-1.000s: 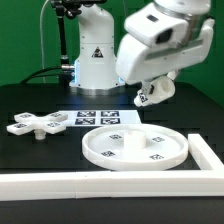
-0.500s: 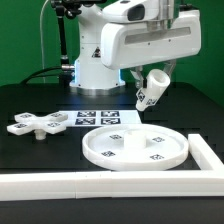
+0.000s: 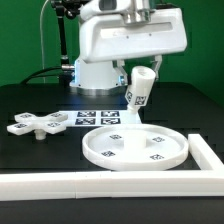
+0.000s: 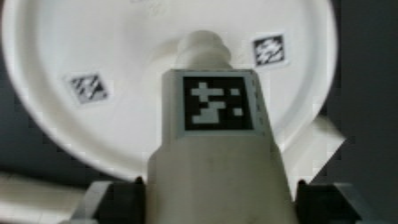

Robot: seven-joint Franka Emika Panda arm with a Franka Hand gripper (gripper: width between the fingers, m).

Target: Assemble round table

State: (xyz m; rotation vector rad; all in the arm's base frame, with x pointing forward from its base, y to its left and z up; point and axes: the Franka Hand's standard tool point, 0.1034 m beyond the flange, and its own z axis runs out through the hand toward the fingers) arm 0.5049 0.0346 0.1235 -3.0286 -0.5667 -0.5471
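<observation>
The large rimmed round disc [image 3: 133, 146] lies on the black table, tags up. My gripper [image 3: 138, 76] is shut on the short cylindrical post [image 3: 140, 92] and holds it tilted in the air above the disc's far side. In the wrist view the post [image 4: 217, 125] fills the middle with a tag facing the camera, and the disc [image 4: 107, 60] lies beneath it. The dark fingers [image 4: 118, 198] press on both sides of the post. The small cross-shaped piece [image 3: 34, 124] lies on the table at the exterior view's left.
The marker board [image 3: 95, 116] lies flat behind the disc, before the robot base [image 3: 95, 65]. A long white border rail [image 3: 100, 186] runs along the table's front and up the exterior view's right side [image 3: 204, 152].
The arm has swung toward the exterior view's left with the post in the gripper. The post has turned more upright and now hangs over the disc's far side.
</observation>
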